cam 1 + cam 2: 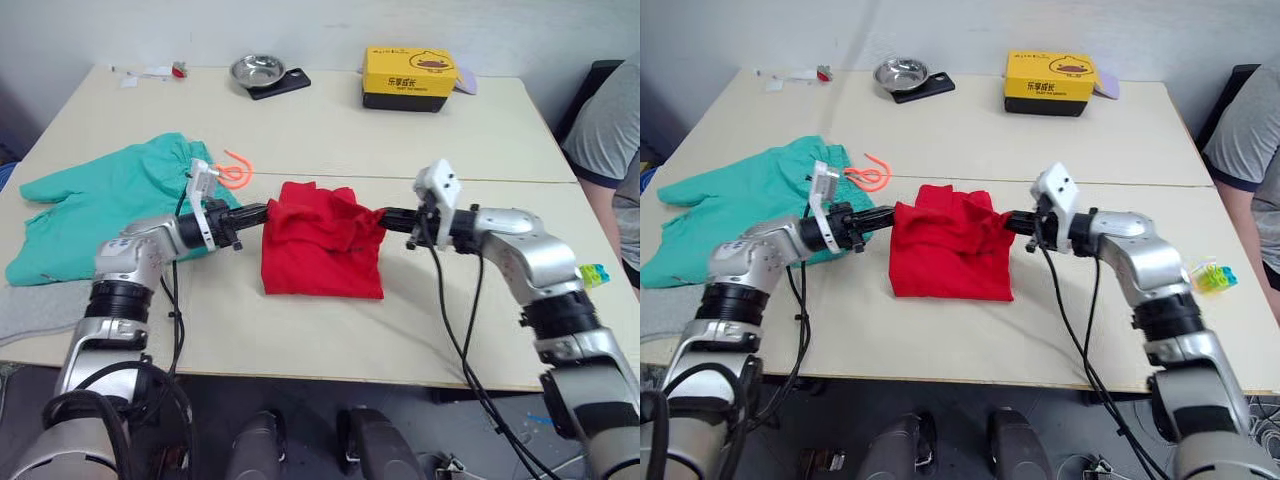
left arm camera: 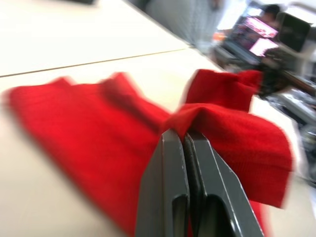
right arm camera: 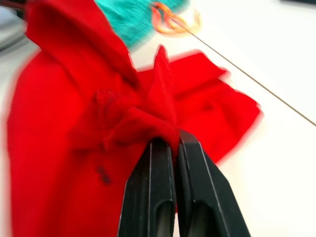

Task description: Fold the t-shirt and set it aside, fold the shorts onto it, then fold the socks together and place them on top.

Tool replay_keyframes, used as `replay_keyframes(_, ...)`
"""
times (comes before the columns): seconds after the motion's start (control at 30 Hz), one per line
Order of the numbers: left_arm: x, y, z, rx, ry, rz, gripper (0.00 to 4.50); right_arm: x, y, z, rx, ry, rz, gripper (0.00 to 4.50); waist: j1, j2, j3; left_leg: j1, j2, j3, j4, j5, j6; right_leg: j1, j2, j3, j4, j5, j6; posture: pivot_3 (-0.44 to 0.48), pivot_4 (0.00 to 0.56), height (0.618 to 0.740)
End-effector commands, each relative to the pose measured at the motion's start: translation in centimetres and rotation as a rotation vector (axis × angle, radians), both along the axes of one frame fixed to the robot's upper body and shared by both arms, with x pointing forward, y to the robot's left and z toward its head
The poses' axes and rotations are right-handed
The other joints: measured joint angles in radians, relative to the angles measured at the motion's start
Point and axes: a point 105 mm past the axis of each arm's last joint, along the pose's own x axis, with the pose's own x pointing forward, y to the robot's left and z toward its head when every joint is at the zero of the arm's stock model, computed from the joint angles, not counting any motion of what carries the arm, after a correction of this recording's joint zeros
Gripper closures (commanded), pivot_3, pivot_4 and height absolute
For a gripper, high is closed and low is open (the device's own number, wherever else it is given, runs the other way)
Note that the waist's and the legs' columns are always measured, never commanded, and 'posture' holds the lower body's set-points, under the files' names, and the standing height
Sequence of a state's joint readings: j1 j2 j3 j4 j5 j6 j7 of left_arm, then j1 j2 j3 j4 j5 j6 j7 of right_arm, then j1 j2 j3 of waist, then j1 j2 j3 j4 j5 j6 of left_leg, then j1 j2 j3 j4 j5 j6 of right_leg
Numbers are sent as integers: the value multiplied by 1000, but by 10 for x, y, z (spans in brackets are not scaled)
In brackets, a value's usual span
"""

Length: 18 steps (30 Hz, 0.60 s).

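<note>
Right gripper (image 3: 172, 144) pinching a raised fold of the red t-shirt (image 3: 74, 148); teal shorts (image 3: 133, 19) and orange drawstring (image 3: 170, 19) beyond.

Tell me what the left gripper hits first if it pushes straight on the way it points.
More of the t-shirt it already pinches; the left gripper points across the table toward the right gripper, which holds the opposite edge. Depth between them is unclear.

At the far edge of my beige table (image 1: 330, 140), a steel bowl (image 1: 257, 69) sits on a black scale (image 1: 281, 84), with a yellow box (image 1: 409, 77) to its right. A small green-and-blue toy (image 1: 594, 273) lies near right; a person's grey sleeve (image 1: 604, 125) shows far right.
</note>
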State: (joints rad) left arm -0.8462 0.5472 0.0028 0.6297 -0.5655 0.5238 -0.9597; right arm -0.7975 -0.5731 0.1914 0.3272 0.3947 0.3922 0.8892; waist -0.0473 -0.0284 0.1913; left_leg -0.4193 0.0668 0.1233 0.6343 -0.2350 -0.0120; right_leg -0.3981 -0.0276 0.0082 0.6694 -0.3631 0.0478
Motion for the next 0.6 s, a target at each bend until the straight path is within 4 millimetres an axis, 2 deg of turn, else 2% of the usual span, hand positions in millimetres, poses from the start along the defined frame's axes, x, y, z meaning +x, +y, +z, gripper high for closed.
replay_keyframes(0.03,16,7,5,30,-43,104,4486,20,-1,9,-11,-71,-76,4500,0,0,0,-3,0,0,1,0,-1,-3,0,0,2,0,0,0,150,740)
replay_keyframes(0.17,33,17,-1,38,-37,240,4486,35,0,11,-11,-115,-130,4500,-5,0,0,-5,0,2,2,2,-2,-10,0,2,8,0,0,0,150,740)
replay_keyframes(0.47,43,25,3,-55,-54,330,4486,44,1,17,59,-135,-163,4500,-10,0,0,-4,0,2,11,4,-2,-11,0,2,21,0,0,0,150,740)
replay_keyframes(0.6,46,18,22,-132,-148,320,4486,46,4,29,125,-188,-172,4500,-9,0,0,-4,0,2,11,4,-2,-11,0,2,21,0,0,0,150,740)
